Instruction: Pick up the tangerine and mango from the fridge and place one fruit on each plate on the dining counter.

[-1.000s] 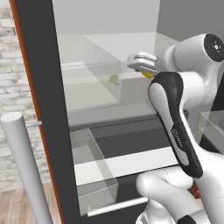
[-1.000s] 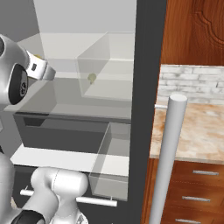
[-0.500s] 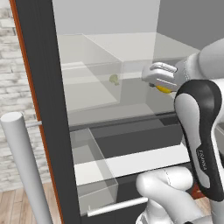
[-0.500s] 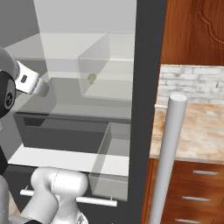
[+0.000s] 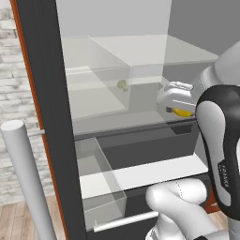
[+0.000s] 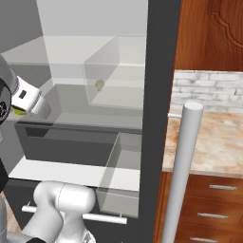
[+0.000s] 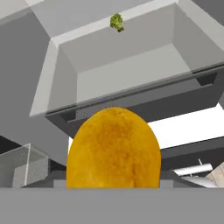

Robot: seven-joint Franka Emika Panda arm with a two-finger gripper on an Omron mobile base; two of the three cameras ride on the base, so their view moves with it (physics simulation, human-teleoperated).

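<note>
My end effector (image 5: 180, 110) is clamped on the mango (image 7: 113, 148), in front of the open fridge (image 5: 42, 93), near the right edge of its glass shelf (image 5: 136, 119).

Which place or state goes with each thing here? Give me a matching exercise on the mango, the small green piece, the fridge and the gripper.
Things:
1. mango
2. green piece
3. fridge
4. gripper

Places or states:
A. standing open, with glass shelves and clear bins on show
B. far back in the fridge
C. golden yellow, close up in the hand view
D. at the front of the fridge, closed on the yellow fruit

Pairs: 1-C, 2-B, 3-A, 4-D
</note>
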